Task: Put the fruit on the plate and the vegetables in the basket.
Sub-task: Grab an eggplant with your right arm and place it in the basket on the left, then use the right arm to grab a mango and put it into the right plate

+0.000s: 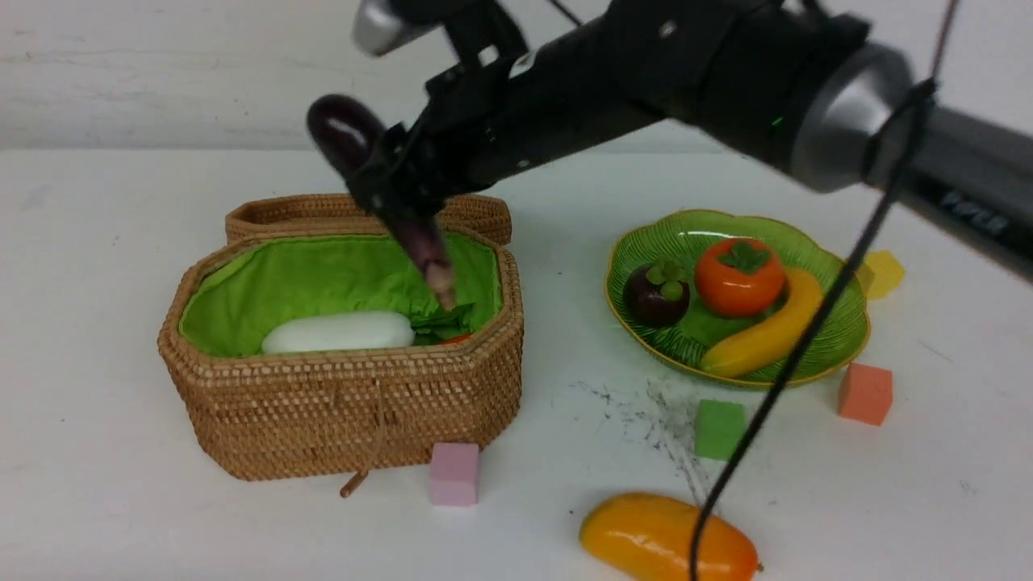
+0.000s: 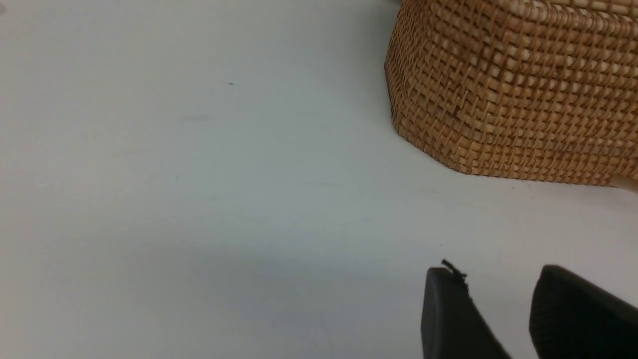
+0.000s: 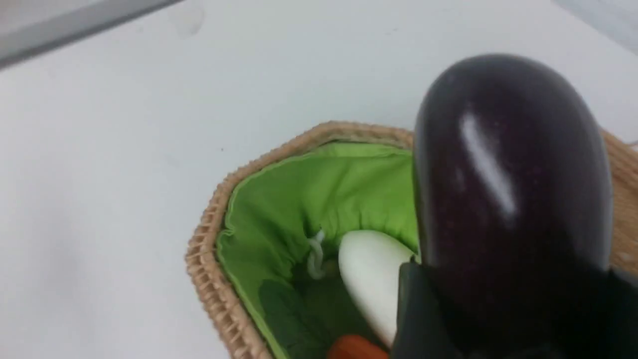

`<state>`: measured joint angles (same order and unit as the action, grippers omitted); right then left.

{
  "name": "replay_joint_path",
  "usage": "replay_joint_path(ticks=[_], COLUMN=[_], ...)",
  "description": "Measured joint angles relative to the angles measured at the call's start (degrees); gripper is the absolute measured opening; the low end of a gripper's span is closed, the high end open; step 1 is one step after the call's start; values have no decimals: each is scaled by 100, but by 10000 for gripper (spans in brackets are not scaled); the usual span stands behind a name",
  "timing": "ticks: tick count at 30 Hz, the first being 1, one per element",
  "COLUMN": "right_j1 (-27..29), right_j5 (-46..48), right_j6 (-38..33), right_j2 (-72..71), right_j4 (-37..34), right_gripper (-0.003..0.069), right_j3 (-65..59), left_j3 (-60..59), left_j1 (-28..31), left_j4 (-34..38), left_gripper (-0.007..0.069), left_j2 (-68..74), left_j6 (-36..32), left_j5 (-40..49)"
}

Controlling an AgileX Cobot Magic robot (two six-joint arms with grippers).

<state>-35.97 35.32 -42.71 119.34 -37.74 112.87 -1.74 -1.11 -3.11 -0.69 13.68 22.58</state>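
Observation:
My right gripper [image 1: 399, 198] is shut on the slim dark-purple eggplant [image 1: 345, 131], holding it tilted over the open wicker basket [image 1: 347, 403]; its pale lower tip hangs inside the rim. In the right wrist view the eggplant [image 3: 508, 199] fills the space between the jaws of the right gripper [image 3: 513, 319]. The white radish [image 1: 339, 332] and a bit of the carrot [image 1: 456, 339] lie on the green lining. The green plate [image 1: 847, 339] holds the mangosteen [image 1: 655, 294], persimmon [image 1: 738, 278] and banana [image 1: 767, 331]. The mango-like fruit [image 1: 670, 537] lies on the table near the front. My left gripper [image 2: 498, 279] is open and empty beside the basket wall [image 2: 513, 99].
The basket's lid [image 1: 363, 211] lies folded back behind it. Foam cubes stand about: pink [image 1: 453, 474] against the basket's front, green [image 1: 720, 429] and orange [image 1: 865, 393] before the plate, yellow [image 1: 884, 273] behind it. A black cable [image 1: 807, 339] hangs across the plate.

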Motion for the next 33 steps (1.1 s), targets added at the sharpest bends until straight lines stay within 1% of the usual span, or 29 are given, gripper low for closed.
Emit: replay_joint_path(ticks=[4, 5, 6, 7, 9, 10, 12, 14, 17, 22, 24, 27, 28, 30, 33], right_j1=[-47, -47, -41, -41, -41, -41, -41, -41, -41, -41, -41, -23, 0, 28, 38], right_j5=[-226, -232, -252, -252, -238, -206, -128, -13, 190, 719, 1162, 1890, 2375, 3105, 3416], right_j6=[25, 70, 154, 163, 204, 209, 215, 226, 228, 325, 592, 1008, 1230, 1419, 1511], right_j2=[468, 517, 543, 543, 496, 457, 367, 257, 63, -326, -539, -740, -810, -868, -934], right_j4=[23, 29, 43, 43, 99, 159, 314, 469, 672, 1103, 1479, 1999, 2154, 2308, 2330], right_gripper=[405, 412, 442, 448, 559, 603, 657, 678, 672, 610, 580, 568, 566, 566, 571], right_j3=[-5, -6, -6, -6, 0, 0, 0, 0, 12, 37, 49, 59, 59, 46, -165], left_j3=[0, 0, 0, 0, 0, 0, 0, 0, 0, 0, 0, 0, 0, 0, 0], left_j1=[0, 0, 0, 0, 0, 0, 0, 0, 0, 0, 0, 0, 0, 0, 0], left_j4=[0, 0, 0, 0, 0, 0, 0, 0, 0, 0, 0, 0, 0, 0, 0], left_gripper=[239, 239, 239, 239, 239, 239, 239, 239, 239, 239, 239, 239, 239, 239, 239], left_j2=[0, 0, 0, 0, 0, 0, 0, 0, 0, 0, 0, 0, 0, 0, 0], left_j6=[0, 0, 0, 0, 0, 0, 0, 0, 0, 0, 0, 0, 0, 0, 0], left_j5=[0, 0, 0, 0, 0, 0, 0, 0, 0, 0, 0, 0, 0, 0, 0])
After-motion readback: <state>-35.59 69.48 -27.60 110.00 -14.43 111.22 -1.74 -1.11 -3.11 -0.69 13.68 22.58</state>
